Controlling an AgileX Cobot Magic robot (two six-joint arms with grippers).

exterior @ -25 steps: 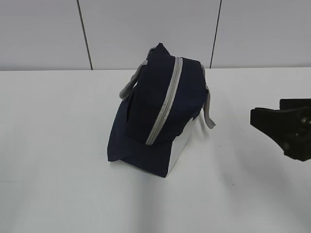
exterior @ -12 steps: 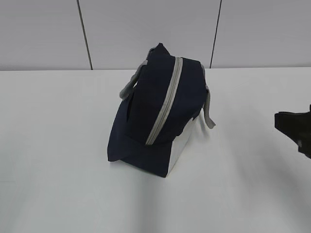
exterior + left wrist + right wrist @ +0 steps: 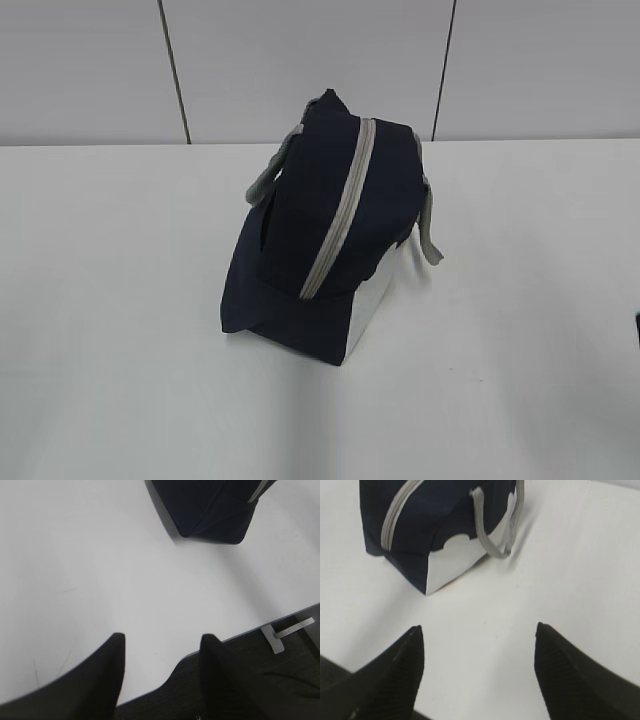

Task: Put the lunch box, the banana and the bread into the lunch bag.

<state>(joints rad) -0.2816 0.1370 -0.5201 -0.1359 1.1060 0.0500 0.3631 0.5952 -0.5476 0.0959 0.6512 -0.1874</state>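
Left tool (image 3: 160,652): jaws apart, nothing between them, two dark fingers (image 3: 107,675) at the bottom of the left wrist view. It hangs over the bench (image 3: 90,565) near its front edge; dark floor shows past that edge at lower right of the frame, with a pale metal bracket (image 3: 287,632) there. One navy corner of the bag (image 3: 215,510) sits at the top right of that view, well apart from the tool.

Exterior view: bag (image 3: 320,240) stands centre frame on the white bench (image 3: 120,300), long axis running away from the camera and slightly right. Grey zipper (image 3: 340,215) runs along the top and looks closed. Grey handle (image 3: 270,170) on the left side, another handle (image 3: 430,225) hanging down the right side. White end panel (image 3: 372,305) faces lower right. Grey panelled wall (image 3: 300,60) behind. Neither tool clearly visible in this view; only a dark sliver at the right edge, can't tell what it is.

Right tool (image 3: 479,635): jaws wide apart, empty, fingers (image 3: 395,675) at the bottom corners of the right wrist view. Bag (image 3: 435,515) at upper left of that frame, white end panel (image 3: 455,565) toward the tool, handle loop (image 3: 492,535) draped over it. Clear gap between tool and bag.

Lunch box, banana, bread: not visible in any view.
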